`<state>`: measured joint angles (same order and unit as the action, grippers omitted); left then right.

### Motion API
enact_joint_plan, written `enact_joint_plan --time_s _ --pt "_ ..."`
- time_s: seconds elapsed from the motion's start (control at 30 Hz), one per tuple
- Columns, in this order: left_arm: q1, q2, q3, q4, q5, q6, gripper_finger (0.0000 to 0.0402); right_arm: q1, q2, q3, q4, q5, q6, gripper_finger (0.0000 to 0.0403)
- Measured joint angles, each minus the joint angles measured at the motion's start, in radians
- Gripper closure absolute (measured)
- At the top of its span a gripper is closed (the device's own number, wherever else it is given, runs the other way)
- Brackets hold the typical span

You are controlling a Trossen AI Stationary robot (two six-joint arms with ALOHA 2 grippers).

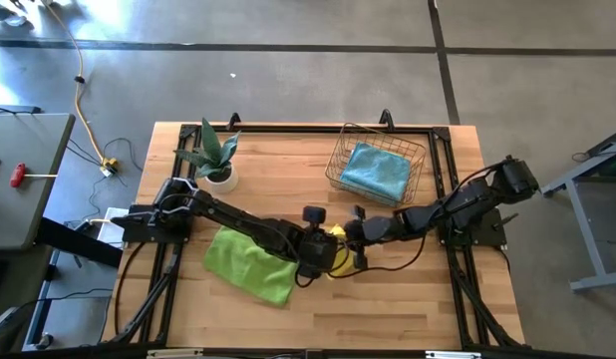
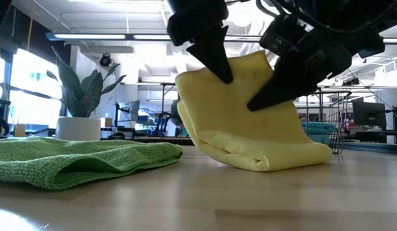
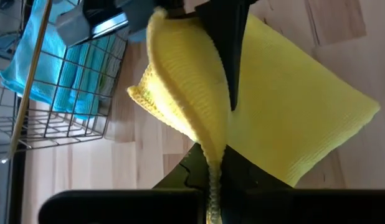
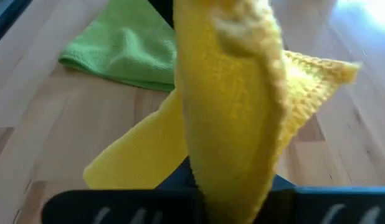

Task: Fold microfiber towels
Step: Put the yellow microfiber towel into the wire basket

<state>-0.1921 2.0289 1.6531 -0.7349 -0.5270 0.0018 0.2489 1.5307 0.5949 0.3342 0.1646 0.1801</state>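
A yellow towel [image 2: 250,122] stands half raised near the table's middle, its lower folded part on the wood. My left gripper [image 2: 218,67] is shut on its upper part from the left, and my right gripper [image 2: 269,96] is shut on it from the right. In the high view both grippers [image 1: 323,257] [image 1: 356,239] meet over the yellow towel [image 1: 340,263] and hide most of it. A lime green towel [image 1: 250,261] lies nearly flat on the table to the left. A teal blue towel [image 1: 376,172] lies in the wire basket. My left gripper pinches a raised fold of the yellow towel [image 3: 212,146] between its two fingers, slanting down from above and from the table's left. The cloth runs up as a ridge from the fingers. The towel's lower fold [image 2: 263,159] rests on the table. My right gripper pinches the yellow towel's upper part [image 4: 233,171] between its two fingers, slanting down from the table's right. The cloth bulges up in front of the fingers in more than one layer. The towel stands tilted, with its bottom on the wood.
The wire basket [image 1: 340,160] stands at the far right of the table, and a potted plant [image 1: 218,160] at the far left. Bare wood lies along the table's near edge, in front of both towels.
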Motion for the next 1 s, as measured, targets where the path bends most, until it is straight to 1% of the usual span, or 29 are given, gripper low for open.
enact_joint_plan --time_s 0.03,0.07,0.17,0.23,0.3,0.5,0.63,0.73,0.87,0.93,1.0 --pt "0.000 0.000 0.000 0.001 0.000 -0.011 0.0397 0.000 0.000 0.000 -0.010 0.000 0.002 0.0390" --pt "0.000 0.000 0.000 0.001 0.001 -0.025 0.0397 0.000 -0.001 0.001 -0.018 0.001 0.004 0.0390" --pt "0.001 0.000 0.000 0.001 0.003 -0.080 0.0397 0.000 -0.001 0.002 -0.034 0.002 0.096 0.0378" --pt "0.001 0.000 0.000 0.002 0.008 -0.095 0.0396 0.000 -0.001 0.002 -0.035 0.002 0.151 0.0388" --pt "-0.001 0.000 0.000 0.011 -0.005 -0.113 0.0390 0.000 -0.001 0.002 -0.035 -0.001 0.159 0.0398" --pt "-0.005 0.000 0.000 0.051 -0.035 -0.158 0.0338 0.000 -0.001 0.001 -0.046 -0.015 0.212 0.0400" --pt "-0.005 0.000 0.000 0.038 -0.001 -0.164 0.0300 0.000 -0.001 0.001 -0.063 -0.018 0.261 0.0401" --pt "-0.005 0.000 0.003 -0.005 0.025 -0.224 0.0281 -0.002 -0.016 0.001 -0.097 -0.018 0.291 0.0402" --pt "-0.005 -0.002 0.067 -0.146 0.081 -0.396 0.0274 -0.016 -0.067 0.000 -0.187 -0.020 0.295 0.0402" --pt "-0.007 -0.003 0.092 -0.195 0.087 -0.419 0.0275 -0.030 -0.105 0.001 -0.238 -0.023 0.302 0.0402" --pt "-0.020 -0.002 0.123 -0.238 0.072 -0.419 0.0277 -0.047 -0.142 0.021 -0.339 -0.024 0.328 0.0402"
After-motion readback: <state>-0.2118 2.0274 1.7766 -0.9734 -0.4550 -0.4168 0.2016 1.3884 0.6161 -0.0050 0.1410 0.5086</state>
